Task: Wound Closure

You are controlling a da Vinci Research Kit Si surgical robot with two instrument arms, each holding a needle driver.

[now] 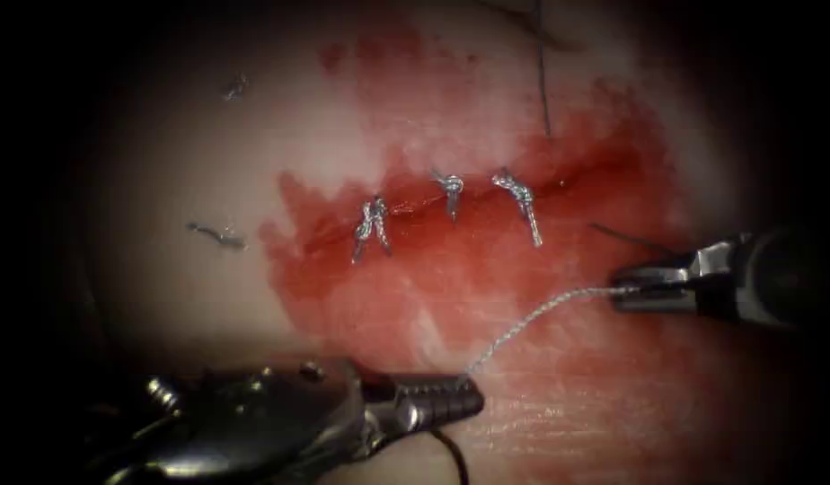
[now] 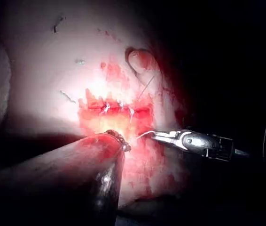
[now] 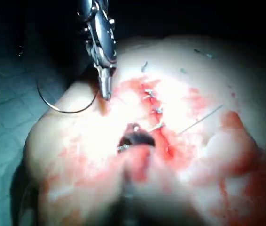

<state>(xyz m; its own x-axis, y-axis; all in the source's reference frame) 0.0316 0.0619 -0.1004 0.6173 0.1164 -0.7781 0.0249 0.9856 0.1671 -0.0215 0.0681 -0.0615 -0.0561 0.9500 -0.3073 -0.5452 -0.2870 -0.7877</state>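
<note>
The tissue (image 1: 208, 162) carries a slanting cut (image 1: 568, 184) closed by three knotted stitches (image 1: 451, 189), with red fluid (image 1: 487, 278) around it. Below the cut, a pale thread (image 1: 541, 314) stretches between the tools. My left tool (image 1: 464, 393) lies low at the picture's left, jaws shut on the thread's lower end. My right tool (image 1: 626, 292) comes from the right, jaws shut on the thread's other end. In the right wrist view a thin dark arc (image 3: 62, 109) curves beside the left tool (image 3: 105, 93). I cannot tell if it is needle or thread. No needle shows in the tissue.
A dark thread (image 1: 543, 81) runs from the top edge down to the cut near the right stitch. Two short cut ends of thread (image 1: 217, 235) (image 1: 235, 87) lie on pale tissue left of the cut. Another dark strand (image 1: 453, 454) curls under the left tool.
</note>
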